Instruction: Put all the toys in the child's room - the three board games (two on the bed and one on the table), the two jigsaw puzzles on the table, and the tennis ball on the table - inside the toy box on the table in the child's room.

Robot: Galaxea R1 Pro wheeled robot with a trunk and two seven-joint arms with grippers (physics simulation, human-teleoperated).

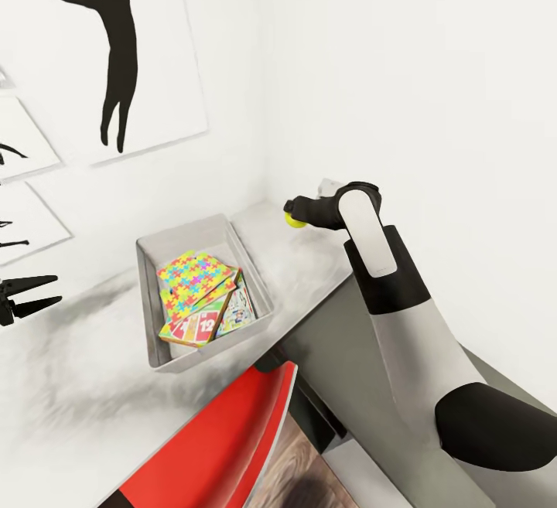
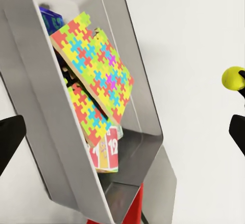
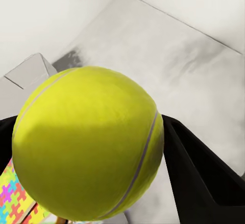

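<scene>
The light grey toy box (image 1: 186,231) stands on the white table (image 1: 309,260) by the wall. Inside it lie two bright jigsaw puzzles (image 1: 193,276), stacked over the board games: a yellow-green-orange one (image 1: 197,326), a white-green one (image 1: 241,305) and a blue one (image 2: 51,20) at the far end. My right gripper (image 1: 292,213) is shut on the tennis ball (image 1: 295,220), held over the table's far corner, to the right of the box and apart from it. The ball (image 3: 87,142) looms large between the dark fingers (image 3: 204,178). My left gripper (image 1: 56,290) hangs open left of the box.
A red chair back (image 1: 224,446) rises at the table's near edge. White walls close the corner, with black silhouette pictures (image 1: 116,52) on the left wall. A small grey block (image 1: 329,187) sits in the corner behind the right gripper. A lower grey unit (image 1: 333,353) adjoins the table.
</scene>
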